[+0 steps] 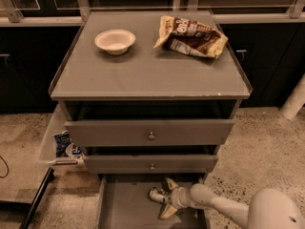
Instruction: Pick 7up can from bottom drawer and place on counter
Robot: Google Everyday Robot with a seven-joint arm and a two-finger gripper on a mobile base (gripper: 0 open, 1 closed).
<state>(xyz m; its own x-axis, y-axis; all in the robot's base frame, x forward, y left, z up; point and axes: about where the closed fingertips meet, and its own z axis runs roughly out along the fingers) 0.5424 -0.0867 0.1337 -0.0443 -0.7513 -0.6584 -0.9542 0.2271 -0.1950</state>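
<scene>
The 7up can [154,194] lies on its side on the floor of the open bottom drawer [126,209], under the front of the middle drawer; only its silver end and a little of its body show. My gripper [165,198] reaches into the drawer from the right, level with the can. Its fingers [168,182] are spread, one behind the can and one in front of it. The counter [143,73] is the grey top of the cabinet above.
A white bowl [115,40] and a brown-and-cream snack bag [190,36] sit on the counter's back half. Two knobbed drawers [151,133] stand slightly open above the bottom one. A clear side bin [61,144] holds packets at the left. A white post [293,99] stands at the right.
</scene>
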